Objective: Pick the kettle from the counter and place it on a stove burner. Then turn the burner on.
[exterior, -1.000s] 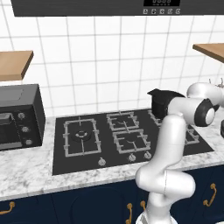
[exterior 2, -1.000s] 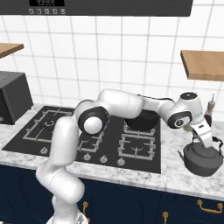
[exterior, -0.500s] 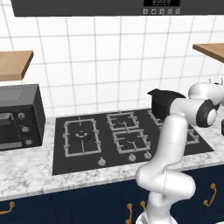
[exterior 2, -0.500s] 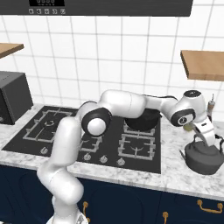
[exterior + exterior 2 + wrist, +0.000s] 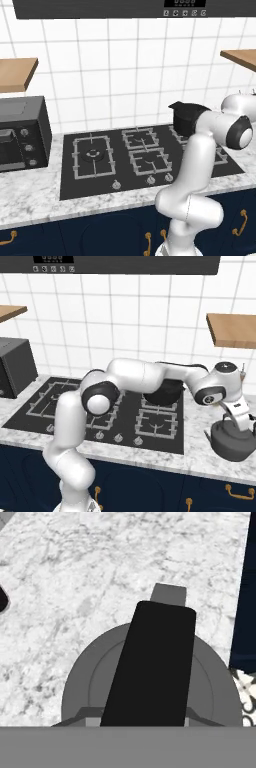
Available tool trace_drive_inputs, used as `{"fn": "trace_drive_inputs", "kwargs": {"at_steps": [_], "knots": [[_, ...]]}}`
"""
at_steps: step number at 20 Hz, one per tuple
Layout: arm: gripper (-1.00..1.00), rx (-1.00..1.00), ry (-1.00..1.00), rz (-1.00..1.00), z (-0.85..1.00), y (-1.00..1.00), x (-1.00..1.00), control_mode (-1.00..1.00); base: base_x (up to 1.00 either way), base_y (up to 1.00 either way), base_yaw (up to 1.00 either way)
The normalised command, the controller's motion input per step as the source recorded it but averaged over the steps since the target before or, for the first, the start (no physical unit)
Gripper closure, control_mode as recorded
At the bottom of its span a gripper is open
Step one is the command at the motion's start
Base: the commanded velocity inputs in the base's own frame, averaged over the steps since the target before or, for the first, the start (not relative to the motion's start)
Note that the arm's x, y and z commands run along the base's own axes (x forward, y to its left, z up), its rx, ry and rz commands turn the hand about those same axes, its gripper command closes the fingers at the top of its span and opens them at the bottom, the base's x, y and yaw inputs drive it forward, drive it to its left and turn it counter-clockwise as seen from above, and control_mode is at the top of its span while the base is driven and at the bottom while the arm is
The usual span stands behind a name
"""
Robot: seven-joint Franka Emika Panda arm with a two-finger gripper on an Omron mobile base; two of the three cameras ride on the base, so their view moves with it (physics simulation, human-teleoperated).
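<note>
The dark grey kettle (image 5: pixel 231 441) sits on the marbled counter (image 5: pixel 199 455) to the right of the cooktop. My gripper (image 5: pixel 245 423) hangs right above it, by its upright handle. From the hand view I look straight down on the kettle's grey dome (image 5: pixel 87 684) and its broad black handle (image 5: pixel 152 667), very close, with the counter (image 5: pixel 75 572) around it. My fingertips are hidden, so I cannot tell how the jaws stand. The large stove burner (image 5: pixel 93 154) with the ring centre lies at the cooktop's left end, and appears as stove burner (image 5: pixel 51 397) far from the kettle.
A black pot (image 5: pixel 163 392) with side handles stands on the rear right burner, behind my forearm, seen too as pot (image 5: pixel 187 117). A dark toaster oven (image 5: pixel 20 134) occupies the counter's left end. Knobs (image 5: pixel 116 185) line the cooktop front. A wooden shelf (image 5: pixel 232 330) hangs above the kettle.
The hand has swung a little further right and lower, closing in over the kettle. The kettle has shifted a little; the pot has not moved.
</note>
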Motion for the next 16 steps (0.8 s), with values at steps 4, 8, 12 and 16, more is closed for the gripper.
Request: {"fn": "trace_drive_inputs", "kwargs": {"at_steps": [4, 8, 12, 16], "knots": [[1.00, -0.05, -0.14, 0.00, 0.46, 0.61, -0.56, -1.00, 0.00, 0.00, 0.00], [1.00, -0.09, -0.05, 0.00, 0.48, 0.87, -0.27, -1.00, 0.00, 0.00, 0.00], [1.00, -0.10, 0.00, 0.00, 0.48, 0.92, -0.18, -1.00, 0.00, 0.00, 0.00], [1.00, -0.09, 0.00, 0.00, 0.45, 0.94, -0.16, -1.00, 0.00, 0.00, 0.00]]}}
